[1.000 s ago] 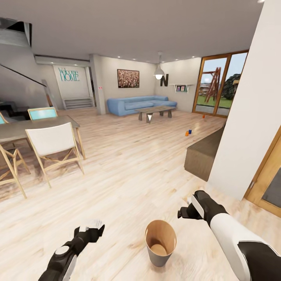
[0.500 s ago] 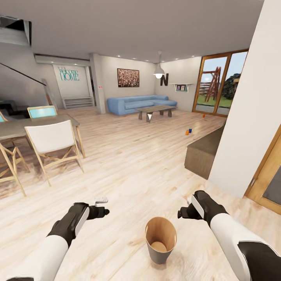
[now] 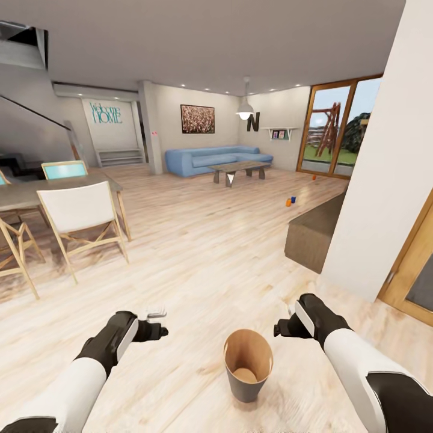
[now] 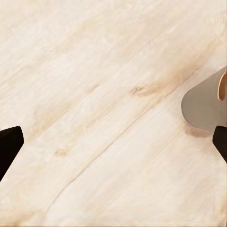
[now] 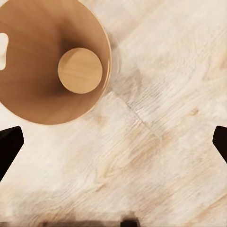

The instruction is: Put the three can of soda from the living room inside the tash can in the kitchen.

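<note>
My left gripper (image 3: pixel 157 322) hangs spread and empty beside the tash can (image 3: pixel 247 365), which sits on the floor between my arms with nothing inside; my right gripper (image 3: pixel 282 320) is likewise spread and empty. I see 2 cans of soda (image 3: pixel 290 202) far beyond the bin, and a 3rd (image 3: pixel 313 178) farther off. I judge fetching hasn't begun; next I drive over.

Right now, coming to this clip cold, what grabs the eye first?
The empty trash can stands on the pale wood floor right in front, between the left gripper and the right gripper, both open and holding nothing. Far off, small orange soda cans sit on the floor right of the blue sofa.
</note>
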Available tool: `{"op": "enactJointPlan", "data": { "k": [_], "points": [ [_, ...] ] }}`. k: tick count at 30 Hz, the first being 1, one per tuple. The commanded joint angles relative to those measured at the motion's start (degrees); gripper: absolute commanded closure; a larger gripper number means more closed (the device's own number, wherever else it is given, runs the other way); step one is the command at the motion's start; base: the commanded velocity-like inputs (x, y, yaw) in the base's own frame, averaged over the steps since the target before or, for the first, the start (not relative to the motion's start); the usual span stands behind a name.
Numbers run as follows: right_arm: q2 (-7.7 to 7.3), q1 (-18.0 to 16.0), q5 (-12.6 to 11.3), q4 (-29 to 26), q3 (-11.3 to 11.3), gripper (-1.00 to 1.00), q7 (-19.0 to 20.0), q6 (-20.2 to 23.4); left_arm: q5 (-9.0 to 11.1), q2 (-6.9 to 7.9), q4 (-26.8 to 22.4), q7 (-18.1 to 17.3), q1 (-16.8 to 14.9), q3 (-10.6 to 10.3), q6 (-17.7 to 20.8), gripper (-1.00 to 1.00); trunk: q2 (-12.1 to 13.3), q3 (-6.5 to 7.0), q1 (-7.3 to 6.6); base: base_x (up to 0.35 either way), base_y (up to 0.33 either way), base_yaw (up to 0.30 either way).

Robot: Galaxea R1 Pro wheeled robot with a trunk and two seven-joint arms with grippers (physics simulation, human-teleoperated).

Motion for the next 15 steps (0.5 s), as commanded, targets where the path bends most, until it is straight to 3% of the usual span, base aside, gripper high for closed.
{"op": "enactJointPlan", "data": {
  "k": [1, 5, 10, 15],
  "points": [
    [0.00, 0.0, 0.0, 0.0, 0.0, -1.00, 0.0, 0.0, 0.1, -0.01, 0.0, 0.1, -0.1, 0.0, 3.5, -1.00, -0.4, -0.18, 0.23, 0.000, 0.000, 0.000],
    [0.00, 0.0, 0.2, 0.0, 0.0, -1.00, 0.0, 0.0, 0.1, 0.02, 0.0, 0.2, -0.1, 0.0, 6.5, -1.00, -2.0, -0.90, 1.10, 0.000, 0.000, 0.000],
    [0.04, 0.0, 0.4, 0.0, 0.1, -1.00, 0.0, 0.0, 0.1, 0.06, -0.2, 0.2, -0.1, -0.1, 7.6, -1.00, -2.0, -0.90, 1.10, 0.002, 0.000, 0.000],
    [0.08, 0.1, 0.5, 0.0, 0.1, -1.00, 0.0, 0.0, -0.2, 0.06, -0.1, 0.2, -0.2, -0.1, 7.7, -1.00, -2.0, -0.90, 1.10, 0.155, 0.048, 0.000]
  ]
}}
